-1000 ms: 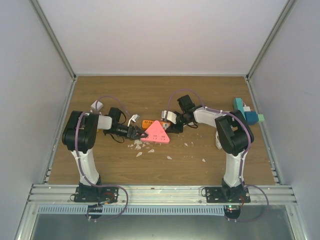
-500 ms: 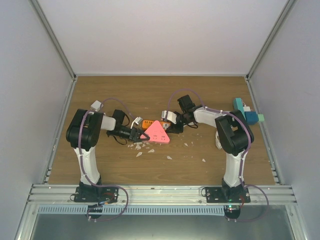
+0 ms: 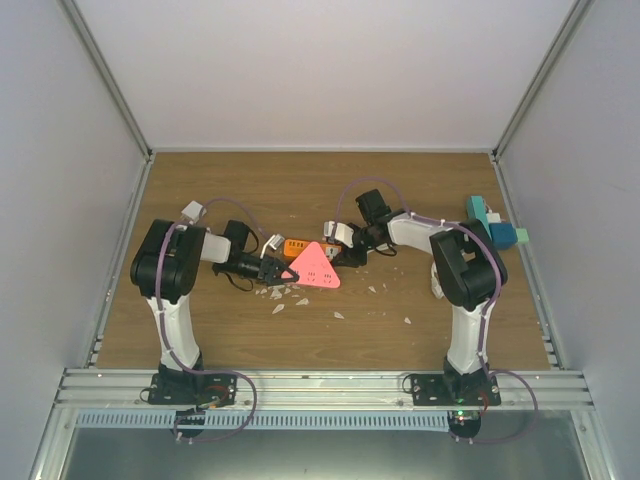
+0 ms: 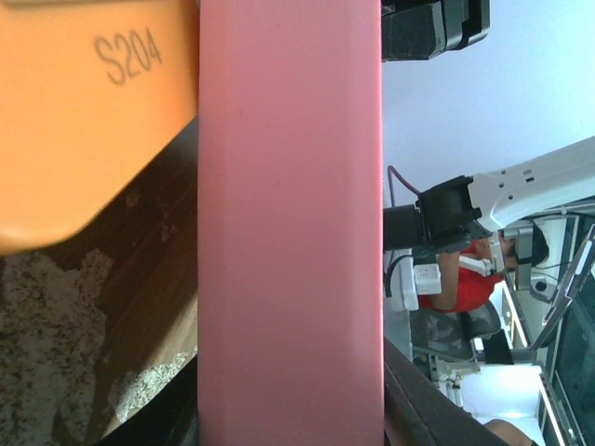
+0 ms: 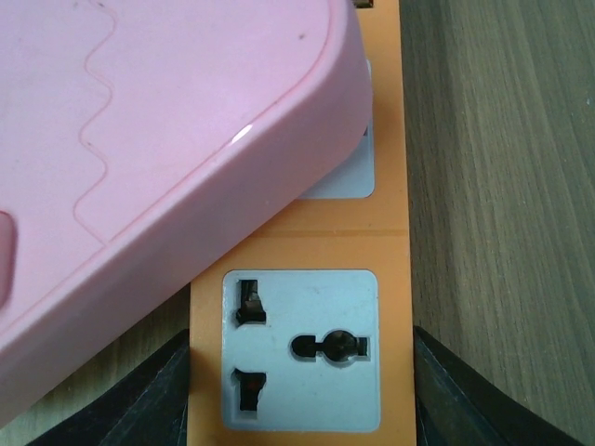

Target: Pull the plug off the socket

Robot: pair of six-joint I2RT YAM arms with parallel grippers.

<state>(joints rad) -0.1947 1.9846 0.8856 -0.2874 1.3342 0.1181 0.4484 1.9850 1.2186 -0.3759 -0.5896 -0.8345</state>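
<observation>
The plug [image 3: 316,265] is a pink triangular block sitting on the orange socket strip [image 3: 296,245] at the table's middle. My left gripper [image 3: 283,271] is at the plug's left corner. In the left wrist view the pink plug [image 4: 290,232] fills the space between the dark fingers [image 4: 418,409], so the gripper [image 4: 290,409] is shut on it, with the orange strip [image 4: 84,111] beside it. My right gripper [image 3: 338,250] holds the strip's right end. In the right wrist view its fingers [image 5: 456,400] press both sides of the orange socket strip [image 5: 299,348], with the plug [image 5: 158,139] overhanging it.
White chips [image 3: 285,295] lie scattered in front of the plug. Teal and blue blocks [image 3: 492,225] stand at the right edge. A small white piece [image 3: 192,211] lies at the far left by the left arm. Grey walls enclose the table.
My left gripper has closed on the plug's corner. The plug shifted slightly. The right arm has not moved.
</observation>
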